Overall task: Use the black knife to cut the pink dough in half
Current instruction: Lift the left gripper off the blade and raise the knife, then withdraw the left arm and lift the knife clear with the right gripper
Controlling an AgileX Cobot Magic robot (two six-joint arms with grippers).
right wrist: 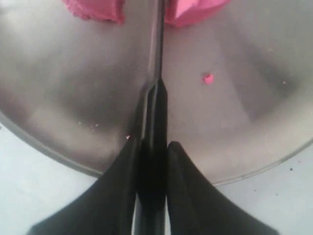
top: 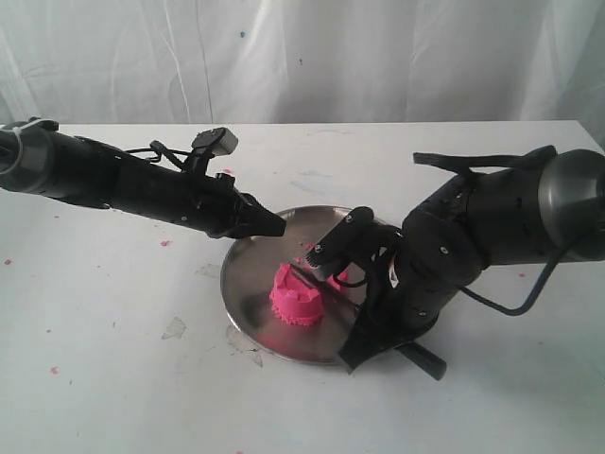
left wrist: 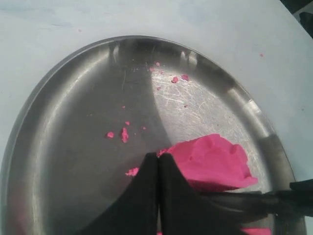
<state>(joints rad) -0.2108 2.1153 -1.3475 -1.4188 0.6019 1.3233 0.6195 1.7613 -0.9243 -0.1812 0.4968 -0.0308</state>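
Clamping the black knife point(right wrist: 155, 54) by its handle, my right gripper point(right wrist: 152, 147) drives the stiff blade into the pink dough point(top: 297, 301), soft and crumbly, mid-plate point(top: 242, 274). My left gripper point(left wrist: 158, 169), fingers together, hovers beside it.

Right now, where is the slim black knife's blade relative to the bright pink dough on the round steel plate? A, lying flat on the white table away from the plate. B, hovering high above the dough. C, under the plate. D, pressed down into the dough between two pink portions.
D: the right wrist view shows the black knife held in the right gripper, blade running between two portions of pink dough on the steel plate.
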